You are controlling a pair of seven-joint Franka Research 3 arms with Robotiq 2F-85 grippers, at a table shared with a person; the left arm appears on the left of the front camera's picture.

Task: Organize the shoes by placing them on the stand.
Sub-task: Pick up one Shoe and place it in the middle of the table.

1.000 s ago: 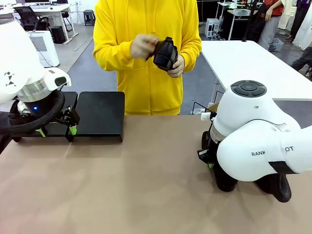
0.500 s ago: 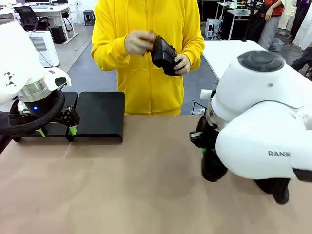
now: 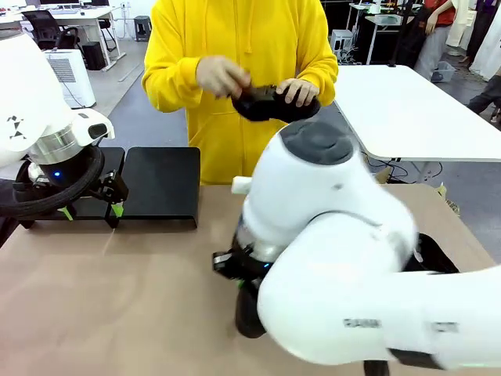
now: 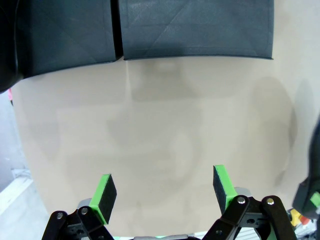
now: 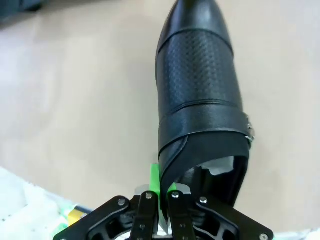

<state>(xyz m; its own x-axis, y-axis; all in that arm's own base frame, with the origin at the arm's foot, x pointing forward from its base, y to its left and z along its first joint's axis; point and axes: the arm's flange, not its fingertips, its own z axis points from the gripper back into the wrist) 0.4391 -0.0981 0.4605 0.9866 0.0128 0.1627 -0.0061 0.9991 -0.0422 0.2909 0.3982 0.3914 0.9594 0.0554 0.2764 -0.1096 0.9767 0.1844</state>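
Note:
My right gripper (image 5: pixel 161 186) is shut on the side wall of a black glossy shoe (image 5: pixel 200 90) near its heel opening, where white paper stuffing (image 5: pixel 220 167) shows. In the front view this shoe (image 3: pixel 249 312) hangs under the blurred right arm over the table's middle. The person in a yellow hoodie holds a second black shoe (image 3: pixel 266 103) in both hands at chest height. The matte-black stand (image 3: pixel 160 184) lies at the back left of the table. My left gripper (image 3: pixel 92 210) sits open just in front of the stand (image 4: pixel 195 27), its green pads (image 4: pixel 104 192) apart with nothing between them.
The brown table (image 3: pixel 117 298) stretches bare between the stand and the carried shoe. A dark shape (image 3: pixel 435 252), possibly more shoes, lies behind the right arm at the table's right. A white table (image 3: pixel 399 102) stands beyond the far right edge.
My right arm has swung left from the table's right side toward the middle, carrying the shoe. The person has lowered and turned the shoe in their hands. The left arm has not moved.

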